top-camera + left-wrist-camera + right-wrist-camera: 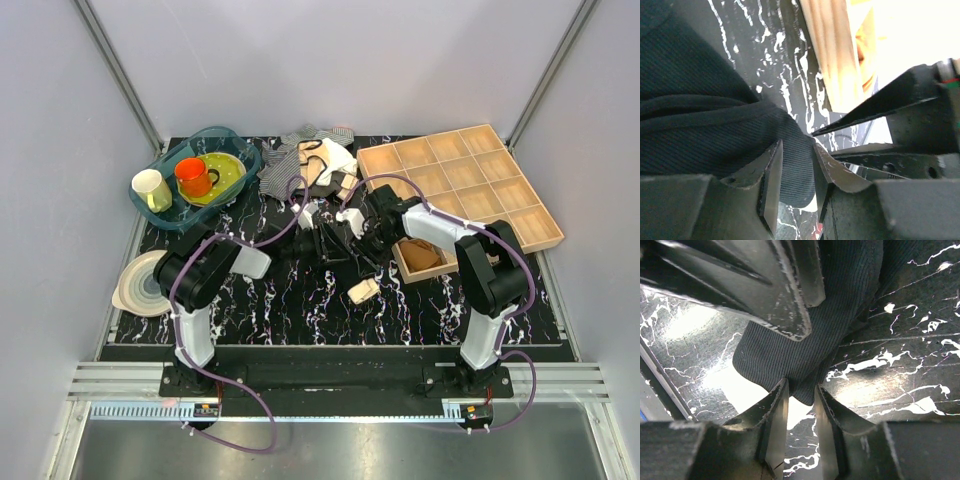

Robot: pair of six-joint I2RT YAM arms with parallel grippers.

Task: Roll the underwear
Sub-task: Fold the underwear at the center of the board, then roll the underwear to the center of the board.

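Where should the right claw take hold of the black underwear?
The pointed corner of the underwear, lying just between the fingers of the right claw. Come in low along the tabletop, straight at that tip: the fabric lies flat and narrows there, thin enough to pinch.

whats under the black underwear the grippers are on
Around the underwear the black marbled tabletop shows. The left gripper and right gripper are open at its edge. A cream cloth sticks out from beneath the fabric.
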